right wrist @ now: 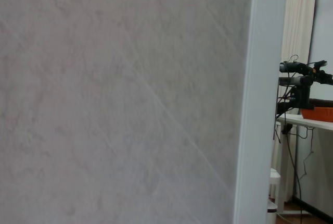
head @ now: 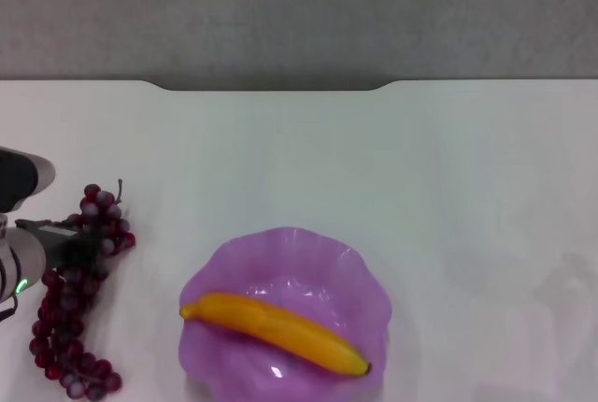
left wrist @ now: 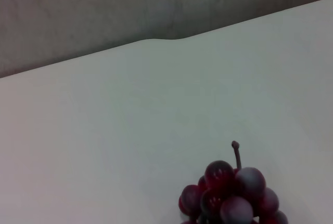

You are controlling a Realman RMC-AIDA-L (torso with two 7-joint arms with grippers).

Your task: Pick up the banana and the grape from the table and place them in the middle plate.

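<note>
So the banana (head: 276, 325) is already lying in the middle plate (head: 364, 276), slanted across it with its dark tip on the robot's right, so 1 of 2 fruits looks done. What's left is the grape (head: 75, 304), sitting on the white worktop (head: 374, 168) off to the plate's left, near it but not touching.

The left claw (head: 79, 251) is right at the bunch, coming in from the robot's left edge and reaching across the upper-middle part of it. Its dark tip overlaps the berries in the head view, so it looks like it's at the grasp stage, but whether the fingers are wide or clamped can't be told from here. The left wrist view only shows the stem end of the bunch and bare worktop beyond, no fingers.

Key thing: the bunch's long axis runs near to far, stem at the far end, and the claw comes at it crosswise from the side, which seems the sensible way to pinch it. From there the plate lies toward the robot's right.

Right arm isn't over the worktop at all; its camera just stares at a wall.
</note>
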